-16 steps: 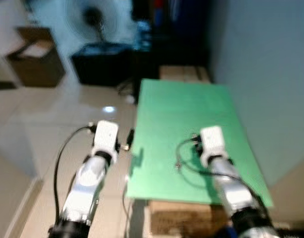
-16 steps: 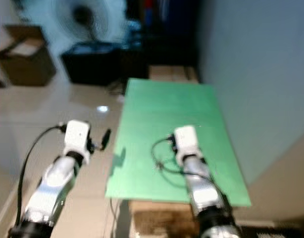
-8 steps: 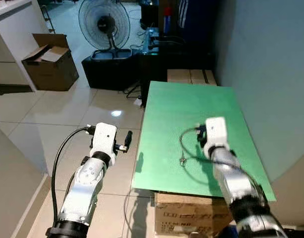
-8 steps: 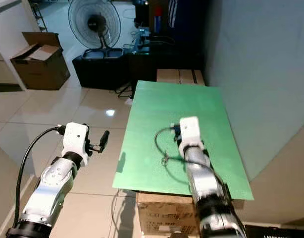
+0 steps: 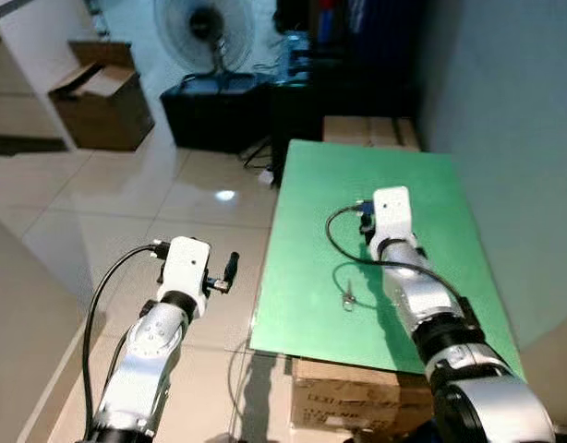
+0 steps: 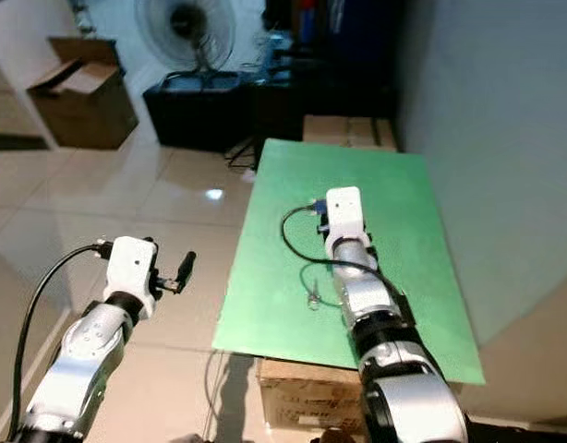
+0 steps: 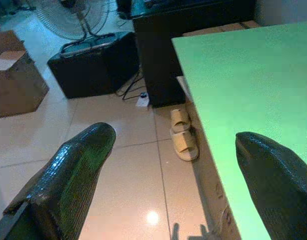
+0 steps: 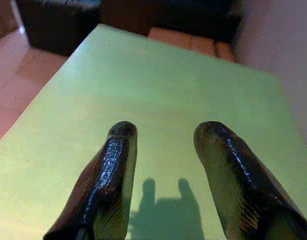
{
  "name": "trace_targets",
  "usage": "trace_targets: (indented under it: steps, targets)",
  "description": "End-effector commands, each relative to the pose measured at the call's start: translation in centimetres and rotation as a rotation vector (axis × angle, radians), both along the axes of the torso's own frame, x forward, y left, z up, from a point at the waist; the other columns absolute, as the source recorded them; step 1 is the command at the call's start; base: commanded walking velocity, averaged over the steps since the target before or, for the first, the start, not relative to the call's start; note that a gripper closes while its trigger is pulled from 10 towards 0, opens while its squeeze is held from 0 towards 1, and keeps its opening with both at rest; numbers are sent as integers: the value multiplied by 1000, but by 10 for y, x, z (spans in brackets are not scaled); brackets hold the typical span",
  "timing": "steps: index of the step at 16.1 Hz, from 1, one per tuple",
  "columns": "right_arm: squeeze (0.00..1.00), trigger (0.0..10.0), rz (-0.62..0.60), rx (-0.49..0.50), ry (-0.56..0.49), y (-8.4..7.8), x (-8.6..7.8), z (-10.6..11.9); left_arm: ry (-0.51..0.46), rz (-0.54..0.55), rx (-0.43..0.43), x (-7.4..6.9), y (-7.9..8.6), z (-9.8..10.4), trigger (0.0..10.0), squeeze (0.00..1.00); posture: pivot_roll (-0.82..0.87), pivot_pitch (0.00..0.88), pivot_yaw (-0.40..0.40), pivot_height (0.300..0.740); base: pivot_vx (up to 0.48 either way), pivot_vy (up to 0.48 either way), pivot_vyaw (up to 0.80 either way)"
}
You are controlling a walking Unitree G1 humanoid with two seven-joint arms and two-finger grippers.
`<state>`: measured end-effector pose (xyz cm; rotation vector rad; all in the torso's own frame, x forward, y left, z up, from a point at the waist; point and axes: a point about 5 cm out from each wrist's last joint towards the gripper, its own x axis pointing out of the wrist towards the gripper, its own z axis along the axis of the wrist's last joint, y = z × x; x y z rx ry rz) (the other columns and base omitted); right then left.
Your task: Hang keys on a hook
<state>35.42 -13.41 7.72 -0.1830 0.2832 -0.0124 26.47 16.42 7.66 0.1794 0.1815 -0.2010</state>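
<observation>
The keys (image 5: 346, 297), a small metal bunch, lie on the green table (image 5: 311, 185) near its front edge. My right arm (image 5: 392, 212) reaches out over the table, its wrist box beyond the keys and slightly to their right. In the right wrist view my right gripper (image 8: 166, 132) is open, its fingers (image 8: 113, 165) hovering over bare green tabletop with their shadow below. My left gripper (image 5: 226, 275) hangs over the tiled floor, left of the table edge. It is wide open (image 7: 176, 137) and holds nothing.
A grey wall (image 5: 505, 138) runs along the table's right side. Cardboard boxes (image 5: 371, 129) and a black cabinet (image 5: 214, 106) with a fan (image 5: 205, 23) stand beyond the table. A pair of slippers (image 7: 182, 137) lies by the table's far corner. An open carton (image 5: 103, 92) sits at far left.
The camera has shifted and the picture has sharpened. My right arm has stretched farther out over the table, past the keys. The left arm has hardly moved.
</observation>
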Motion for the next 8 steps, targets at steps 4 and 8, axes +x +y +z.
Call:
trace_targets:
  steps: [4, 8]
  targets:
    - [0, 10000, 19, -2, 39, 11, 6, -2, 24, 35, 22, -18, 9, -1, 10000, 0, 7, 22, 22, 723, 0, 0, 0]
    - [0, 10000, 1, 6, 124, 7, -1, -18, 30, 48, 48, -26, 17, 5, 10000, 0, 55, 87, 21, 723, 0, 0, 0]
